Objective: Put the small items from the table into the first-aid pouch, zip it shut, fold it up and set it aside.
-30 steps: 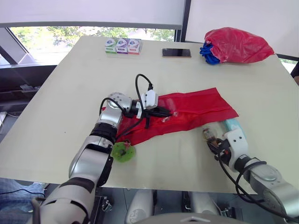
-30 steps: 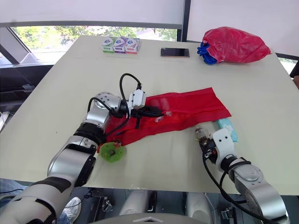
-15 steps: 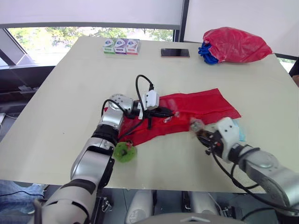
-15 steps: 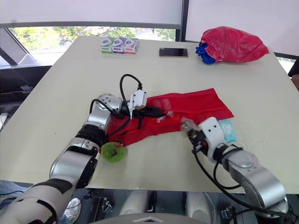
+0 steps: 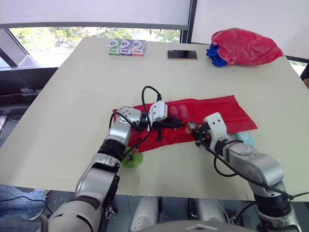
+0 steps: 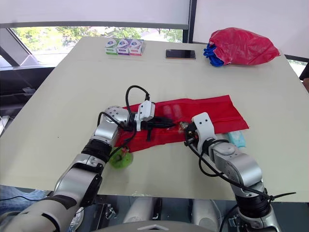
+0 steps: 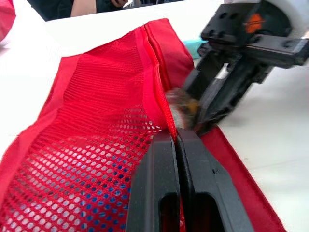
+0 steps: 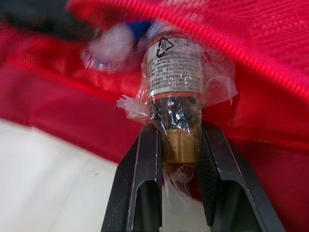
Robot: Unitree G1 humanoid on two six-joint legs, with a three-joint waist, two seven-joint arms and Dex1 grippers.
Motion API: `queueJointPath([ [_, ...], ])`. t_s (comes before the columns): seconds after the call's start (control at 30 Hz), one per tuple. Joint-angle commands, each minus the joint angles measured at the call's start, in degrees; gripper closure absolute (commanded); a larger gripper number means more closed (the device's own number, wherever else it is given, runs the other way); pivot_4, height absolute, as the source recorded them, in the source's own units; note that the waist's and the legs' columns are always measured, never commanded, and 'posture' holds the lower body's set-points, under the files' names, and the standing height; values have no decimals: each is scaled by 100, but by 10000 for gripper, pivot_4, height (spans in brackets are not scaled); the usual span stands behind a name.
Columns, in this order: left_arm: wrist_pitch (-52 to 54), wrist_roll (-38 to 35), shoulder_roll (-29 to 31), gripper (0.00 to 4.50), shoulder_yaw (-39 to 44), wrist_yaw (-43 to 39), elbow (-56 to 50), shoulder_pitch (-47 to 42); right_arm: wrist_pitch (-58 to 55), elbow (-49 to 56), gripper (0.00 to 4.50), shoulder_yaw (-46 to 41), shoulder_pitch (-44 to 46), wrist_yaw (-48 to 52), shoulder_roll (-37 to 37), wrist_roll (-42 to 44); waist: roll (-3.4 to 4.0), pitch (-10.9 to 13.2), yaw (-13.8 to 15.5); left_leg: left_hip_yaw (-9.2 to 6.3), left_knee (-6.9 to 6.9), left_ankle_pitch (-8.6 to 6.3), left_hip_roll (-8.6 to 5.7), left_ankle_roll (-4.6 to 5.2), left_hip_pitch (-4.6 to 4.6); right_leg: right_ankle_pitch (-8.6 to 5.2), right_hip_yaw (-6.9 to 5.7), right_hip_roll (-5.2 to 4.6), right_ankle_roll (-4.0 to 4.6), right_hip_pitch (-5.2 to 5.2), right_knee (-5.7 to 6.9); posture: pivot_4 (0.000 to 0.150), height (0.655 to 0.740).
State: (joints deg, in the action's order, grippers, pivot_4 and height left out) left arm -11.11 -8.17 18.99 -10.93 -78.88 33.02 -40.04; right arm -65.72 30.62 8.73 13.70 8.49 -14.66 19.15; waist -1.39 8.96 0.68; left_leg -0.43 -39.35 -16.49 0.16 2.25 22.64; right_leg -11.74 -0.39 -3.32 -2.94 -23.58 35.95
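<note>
The red mesh first-aid pouch [image 5: 212, 108] lies flat across the middle of the table. My left gripper [image 5: 177, 124] is shut on the pouch's zipper edge [image 7: 161, 104], holding it up. My right gripper [image 5: 195, 131] is shut on a small plastic-wrapped bottle [image 8: 175, 72] with a gold cap, its bottom at the pouch's opening right beside the left fingertips. A green item [image 5: 131, 158] lies at the pouch's near left end. A light blue packet [image 5: 245, 137] pokes out at the pouch's near right edge.
At the table's far edge stand three small boxes [image 5: 127, 48] and a dark phone [image 5: 182, 54]. A red bag over a blue item [image 5: 244, 46] sits at the far right corner. A person's arm [image 7: 87, 6] shows beyond the table in the left wrist view.
My right gripper has carried the wrapped bottle from the near right edge leftward and forward to the pouch's opening. The left gripper keeps its hold on the pouch.
</note>
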Motion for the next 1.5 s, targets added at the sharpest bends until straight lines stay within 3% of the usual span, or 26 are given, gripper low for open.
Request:
queueJointPath([
  [0.03, 31, -80, -64, 45000, -124, 18, -510, 163, 303, -63, 40699, -75, 126, -253, 239, -227, 1, 0, -4, 0, 0, 0, 0, 0, 0, 0, 0, 0, 0, 0, 0, 1500, 7400],
  [0.4, 89, -36, -182, 45000, -363, 121, -911, 496, 1084, -1008, 40699, -36, 750, -570, 1002, -642, 3, 0, -27, 0, 3, 0, 3, -1, -3, 0, 9, 11, 1, -1, 0, 1500, 7400],
  [0.73, 123, -37, -177, 45000, -399, 121, -886, 441, 1537, -970, 40699, 504, 746, 397, 468, -651, 3, 0, -45, 2, 3, 0, 1, -1, -3, 0, 18, 15, 1, -1, -2, 1500, 7400],
  [0.93, 118, -53, -164, 45000, -419, 88, -818, 383, 1473, -1114, 40699, 143, 754, 115, 650, -761, 3, 0, -121, 0, 3, 1, 4, -1, -3, 0, 18, 17, 1, -1, 0, 1500, 7400],
  [1.07, 87, -47, -146, 45000, -383, 73, -710, 306, 1433, -1113, 20949, 39, 733, 105, 601, -811, 3, 0, -123, 0, 3, 1, 3, -1, -3, 0, 19, 17, 0, 0, -1, 1500, 7400],
  [1.17, 53, -41, -130, 45000, -324, 76, -567, 211, 1361, -950, 8788, 9, 639, 321, 432, -692, 3, 0, -123, 1, 3, 0, 2, -1, -3, 0, 23, 17, 0, 0, -2, 1500, 7400],
  [1.5, -133, -90, -15, 45000, -99, 47, 81, -173, 838, 60, 8788, -212, 47, 1450, -847, -32, 4, 0, -135, 0, 6, 0, 5, 0, -3, -1, 25, 22, 0, -1, -3, 1500, 7400],
])
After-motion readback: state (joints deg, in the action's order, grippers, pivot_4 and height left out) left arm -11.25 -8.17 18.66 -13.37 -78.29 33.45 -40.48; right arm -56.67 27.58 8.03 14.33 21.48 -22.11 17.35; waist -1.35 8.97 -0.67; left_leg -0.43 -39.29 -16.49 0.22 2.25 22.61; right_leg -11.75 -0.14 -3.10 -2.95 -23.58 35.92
